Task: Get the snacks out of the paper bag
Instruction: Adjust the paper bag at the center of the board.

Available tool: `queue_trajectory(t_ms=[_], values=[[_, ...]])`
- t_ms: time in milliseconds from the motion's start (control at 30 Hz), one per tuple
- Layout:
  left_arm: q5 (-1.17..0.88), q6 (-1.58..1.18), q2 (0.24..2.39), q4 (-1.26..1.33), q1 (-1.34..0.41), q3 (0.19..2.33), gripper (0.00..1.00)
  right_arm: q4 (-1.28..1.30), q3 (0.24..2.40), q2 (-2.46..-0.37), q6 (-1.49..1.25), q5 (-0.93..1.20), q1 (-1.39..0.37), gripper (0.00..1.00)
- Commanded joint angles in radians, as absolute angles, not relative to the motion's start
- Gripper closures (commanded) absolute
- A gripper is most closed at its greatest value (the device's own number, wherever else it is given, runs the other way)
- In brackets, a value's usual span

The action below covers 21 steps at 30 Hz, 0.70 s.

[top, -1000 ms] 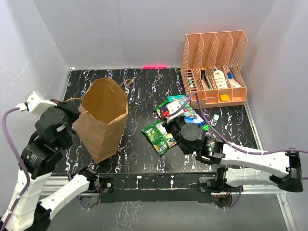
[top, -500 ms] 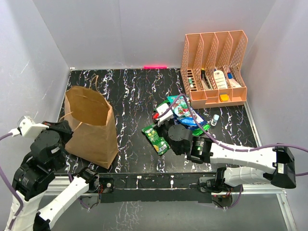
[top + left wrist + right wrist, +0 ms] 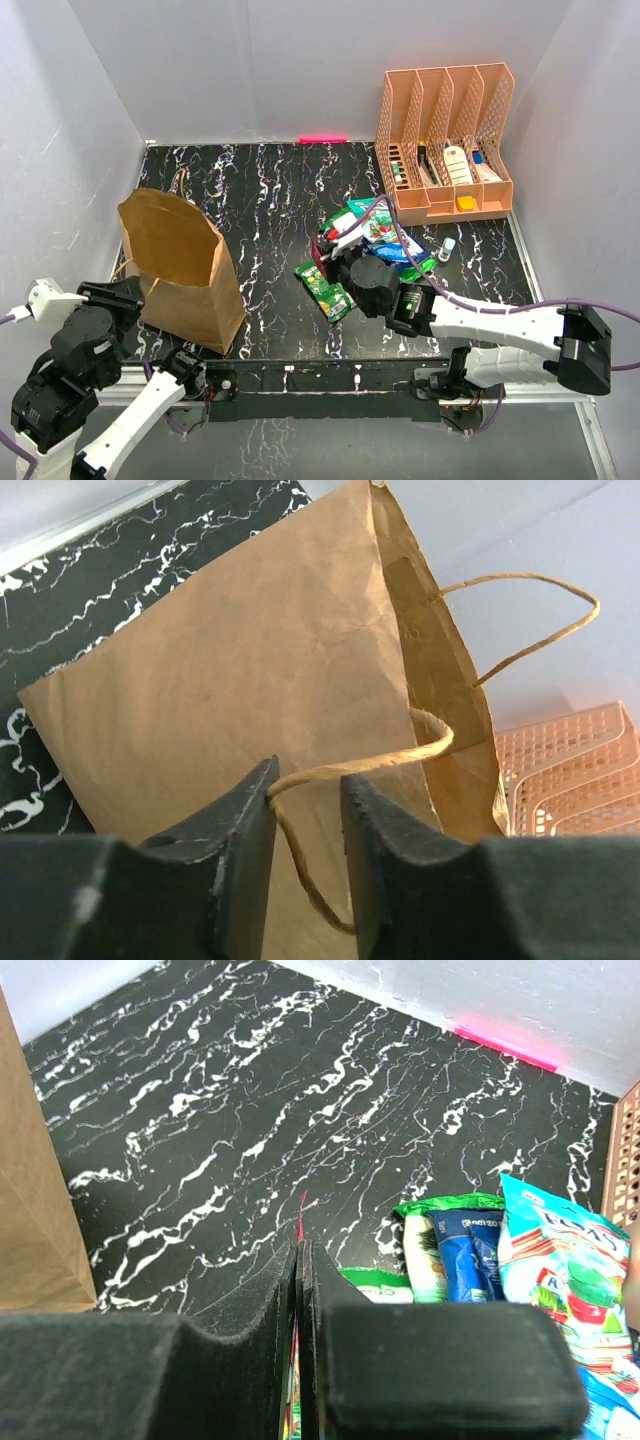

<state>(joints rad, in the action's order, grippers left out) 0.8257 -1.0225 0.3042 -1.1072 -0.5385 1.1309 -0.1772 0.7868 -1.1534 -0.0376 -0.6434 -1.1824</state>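
The brown paper bag (image 3: 185, 270) stands upright at the left of the table, its mouth up. My left gripper (image 3: 125, 295) is at its near left side. In the left wrist view the gripper (image 3: 305, 775) is open, and the bag's (image 3: 250, 670) twisted handle (image 3: 380, 762) runs loosely through the gap between its fingers. Snacks lie in a pile (image 3: 375, 230) at the middle right, with a green packet (image 3: 325, 285) nearest. My right gripper (image 3: 303, 1245) is shut on a thin red packet (image 3: 302, 1222) just left of the pile. Green and blue packets (image 3: 465, 1250) lie beside it.
An orange file rack (image 3: 445, 140) with small bottles and tubes stands at the back right; its edge (image 3: 570, 770) shows behind the bag. A small vial (image 3: 448, 245) lies right of the pile. White walls close in the black marbled table (image 3: 280, 180).
The bag has swung left and come down to stand on the table. My left arm dropped toward the near left and its jaws parted off the handle. My right gripper shifted slightly left, still shut.
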Motion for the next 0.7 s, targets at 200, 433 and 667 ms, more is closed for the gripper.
queue_trajectory(t_ms=[200,433,667], values=[[0.816,-0.970,0.304,-1.110,-0.538,1.235,0.45,-0.323,0.742,-1.142,-0.201,-0.522,-1.084,0.93],[0.830,-0.933,0.298,-1.094,-0.538,1.267,0.33,-0.351,0.724,-1.163,-0.283,-0.460,-1.032,0.93],[0.846,-0.799,0.334,-1.074,-0.538,1.376,0.11,-0.420,0.692,-1.178,-0.367,-0.406,-0.982,0.93]])
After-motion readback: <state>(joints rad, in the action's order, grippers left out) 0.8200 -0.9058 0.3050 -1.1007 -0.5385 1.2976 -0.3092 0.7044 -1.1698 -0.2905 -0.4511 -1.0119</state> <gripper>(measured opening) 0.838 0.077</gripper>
